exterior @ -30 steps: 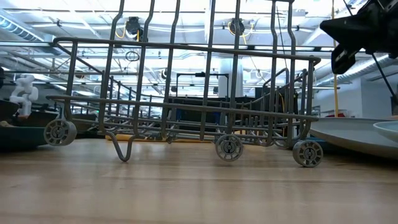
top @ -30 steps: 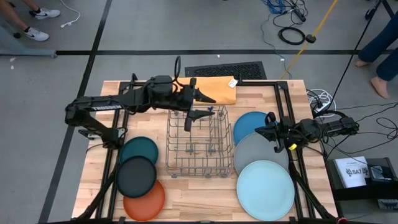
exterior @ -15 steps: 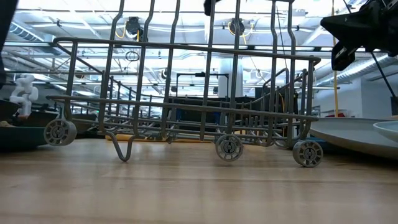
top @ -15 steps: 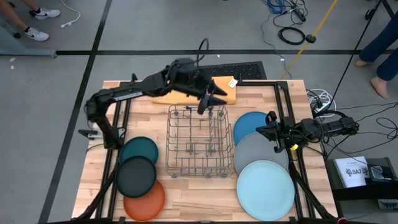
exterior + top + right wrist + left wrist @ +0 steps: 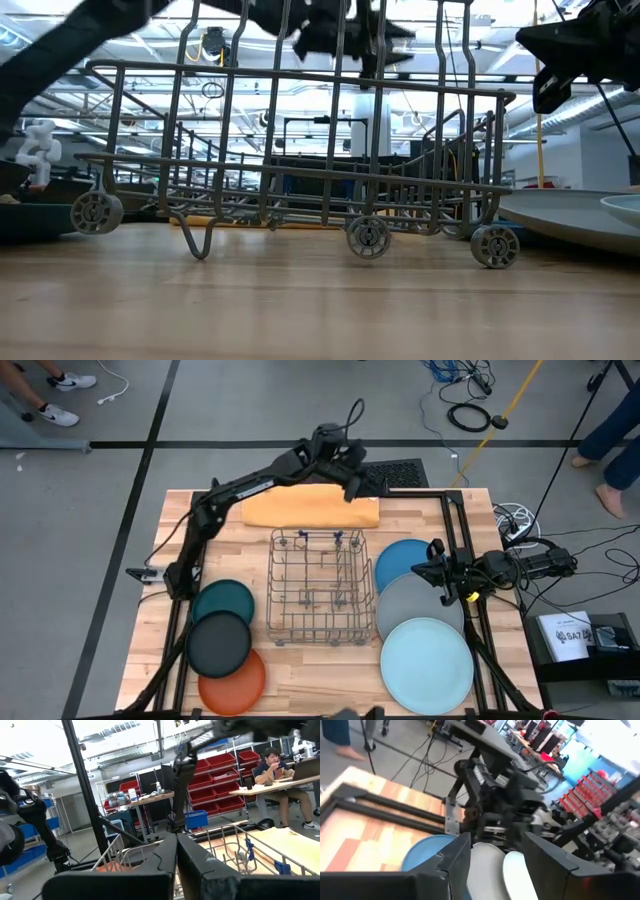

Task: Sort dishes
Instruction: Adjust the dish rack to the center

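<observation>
Since the earlier frames the left arm had swung from over the rack toward the table's far edge; we saw its left gripper raised above the folded cloth. Nothing else had shifted.

From above we counted all six plates flat on the table. Left of the rack lay the teal plate, black plate and orange plate, overlapping. Right of it lay the medium blue plate, grey plate and light blue plate, also overlapping. The rack held no plate.

At table height we saw the rack's wires and wheels, the cloth behind it, plates at the left and right edges, and both arms dark above.

The left wrist camera showed its own fingers spread apart with nothing between them, and beyond them the blue and pale plates.

The right gripper rested over the blue and grey plates; its wrist camera showed the fingers pressed together, empty, facing the rack.
</observation>
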Action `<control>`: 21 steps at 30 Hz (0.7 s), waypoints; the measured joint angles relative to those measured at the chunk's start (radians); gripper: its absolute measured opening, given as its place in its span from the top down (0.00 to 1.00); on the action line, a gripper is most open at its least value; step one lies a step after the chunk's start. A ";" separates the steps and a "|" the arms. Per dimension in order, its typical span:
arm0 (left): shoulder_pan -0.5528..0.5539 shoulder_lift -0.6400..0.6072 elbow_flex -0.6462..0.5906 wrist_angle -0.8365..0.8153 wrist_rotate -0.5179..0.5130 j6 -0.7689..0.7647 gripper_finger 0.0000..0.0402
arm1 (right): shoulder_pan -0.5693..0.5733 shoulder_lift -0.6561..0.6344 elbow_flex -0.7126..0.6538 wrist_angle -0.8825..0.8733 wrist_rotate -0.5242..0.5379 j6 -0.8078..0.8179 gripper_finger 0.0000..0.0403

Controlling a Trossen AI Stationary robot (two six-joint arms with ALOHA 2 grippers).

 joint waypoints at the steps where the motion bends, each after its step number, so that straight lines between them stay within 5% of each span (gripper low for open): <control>1: 0.007 0.025 0.020 0.002 0.009 -0.021 0.58 | 0.000 0.000 0.000 -0.001 -0.004 0.000 0.98; 11: 0.027 0.177 0.159 0.004 0.023 -0.085 0.59 | 0.000 0.000 0.000 -0.010 -0.051 0.000 0.92; 21: 0.024 0.194 0.167 0.030 0.010 -0.077 0.59 | 0.000 0.000 0.000 -0.008 -0.051 -0.004 0.83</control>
